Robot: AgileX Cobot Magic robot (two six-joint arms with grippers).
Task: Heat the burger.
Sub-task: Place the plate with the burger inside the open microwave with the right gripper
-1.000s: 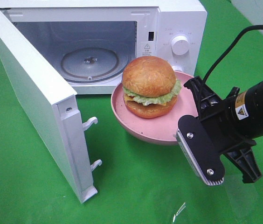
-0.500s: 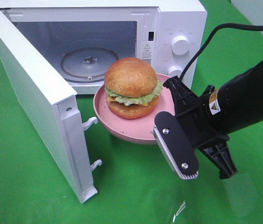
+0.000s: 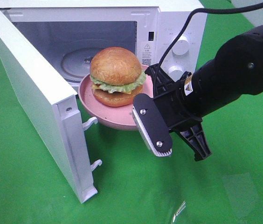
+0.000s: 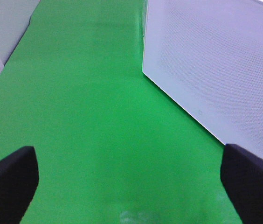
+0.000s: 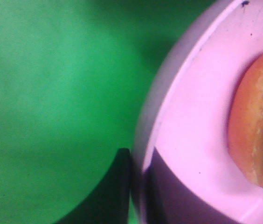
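Note:
The burger [image 3: 116,70], with a domed brown bun and lettuce, sits on a pink plate [image 3: 87,91]. My right gripper [image 3: 146,91] is shut on the plate's right rim and holds it lifted at the open microwave's [image 3: 178,28] mouth, in front of the glass turntable [image 3: 75,58]. In the right wrist view the plate [image 5: 192,130] and the bun's edge [image 5: 255,130] fill the right half of the frame, with a dark finger [image 5: 122,186] at the rim. My left gripper [image 4: 129,186] is open and empty over the green cloth, out of the exterior view.
The microwave door [image 3: 33,93] stands swung open to the left, its latch hooks pointing right. A white perforated panel [image 4: 215,60] shows beside my left gripper. Green cloth [image 3: 136,186] covers the table.
My right gripper has carried the plate and burger left and toward the microwave opening, from in front of the control panel to the cavity's mouth.

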